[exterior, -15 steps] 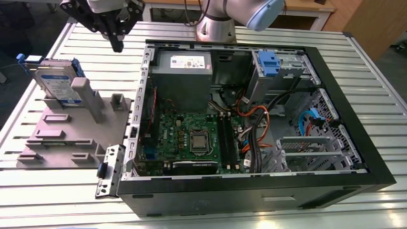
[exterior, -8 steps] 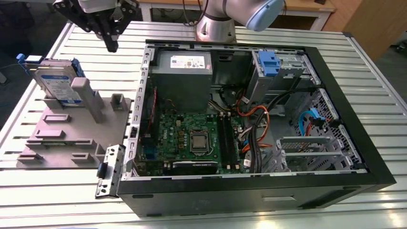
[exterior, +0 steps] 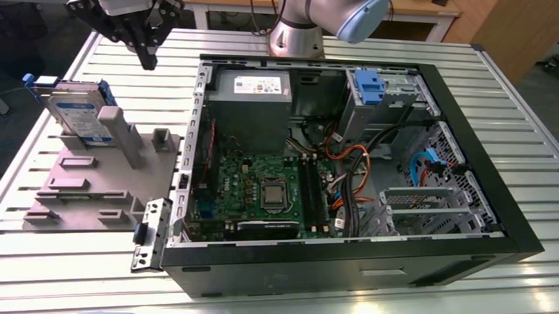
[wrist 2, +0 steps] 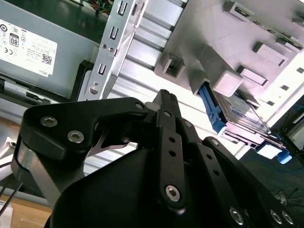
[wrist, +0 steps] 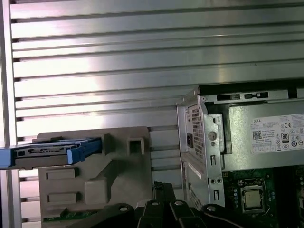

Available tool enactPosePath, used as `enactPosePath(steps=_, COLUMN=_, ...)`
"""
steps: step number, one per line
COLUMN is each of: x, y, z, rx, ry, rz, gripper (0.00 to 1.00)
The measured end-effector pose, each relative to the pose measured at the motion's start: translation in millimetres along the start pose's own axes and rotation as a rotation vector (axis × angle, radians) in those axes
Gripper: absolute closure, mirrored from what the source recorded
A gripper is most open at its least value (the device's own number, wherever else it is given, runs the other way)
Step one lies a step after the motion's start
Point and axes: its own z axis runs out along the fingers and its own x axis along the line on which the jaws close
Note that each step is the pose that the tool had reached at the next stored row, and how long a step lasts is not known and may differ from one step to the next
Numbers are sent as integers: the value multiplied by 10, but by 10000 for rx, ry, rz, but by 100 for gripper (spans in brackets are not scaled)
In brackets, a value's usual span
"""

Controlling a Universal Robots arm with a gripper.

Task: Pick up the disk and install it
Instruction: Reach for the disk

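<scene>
- disk point(exterior: 77, 111) propped on edge, tilted, in grey holder point(exterior: 96, 190) on slatted table point(exterior: 489, 78) — at the exterior view's left of open computer case point(exterior: 349, 252).
- gripper point(exterior: 148, 62) hovering above table, near disk but apart from it.
- tips pressed together in both wrist views — clamped on nothing.

Bright room light, shiny glare on metal.
The ribbed table point(wrist: 118, 80) shines white in the first wrist view. Inside the computer case point(exterior: 367, 261) it is darker, with soft shadows.
</scene>
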Motion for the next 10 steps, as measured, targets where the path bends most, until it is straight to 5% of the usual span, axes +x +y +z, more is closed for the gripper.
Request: enactPosePath(steps=10, x=244, y=5, z=20, rx=4, ry=-7, rz=147, gripper=89)
